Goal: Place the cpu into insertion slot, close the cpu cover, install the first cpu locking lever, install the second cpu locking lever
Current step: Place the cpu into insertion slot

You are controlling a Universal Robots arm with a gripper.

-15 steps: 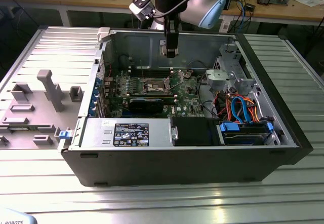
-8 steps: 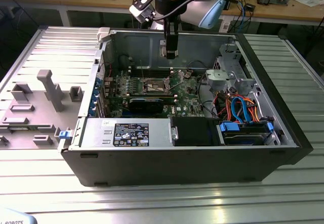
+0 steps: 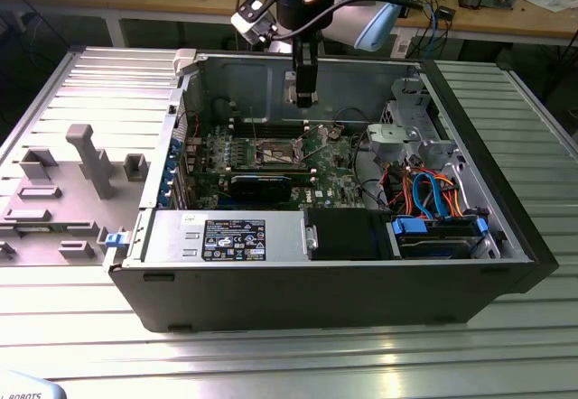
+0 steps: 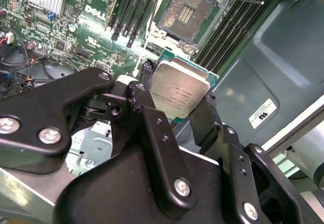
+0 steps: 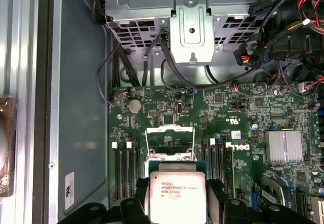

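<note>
My gripper (image 4: 177, 96) is shut on the cpu (image 4: 179, 93), a flat square chip with a dull silver top, pinched at two opposite edges by the black fingers (image 4: 147, 102). The first wrist view has the same cpu (image 5: 174, 193) held above the green motherboard. Just ahead of it lies the insertion slot (image 4: 186, 12), uncovered, its dark centre and contacts exposed. A silver frame at the socket looks like the raised cpu cover (image 5: 170, 128). A thin locking lever (image 4: 245, 0) sticks out beside the slot. In the exterior view, the gripper (image 3: 304, 99) hangs inside the open case, above the slot (image 3: 275, 154).
Long black memory slots (image 4: 132, 11) flank the socket on both sides. A silver heatsink (image 5: 284, 147), a metal drive cage (image 5: 190, 29) and bundled cables (image 3: 424, 191) crowd the case. The grey case wall (image 3: 316, 291) rings the work area. A grey fixture tray (image 3: 63, 191) sits outside, at the exterior view's left.
</note>
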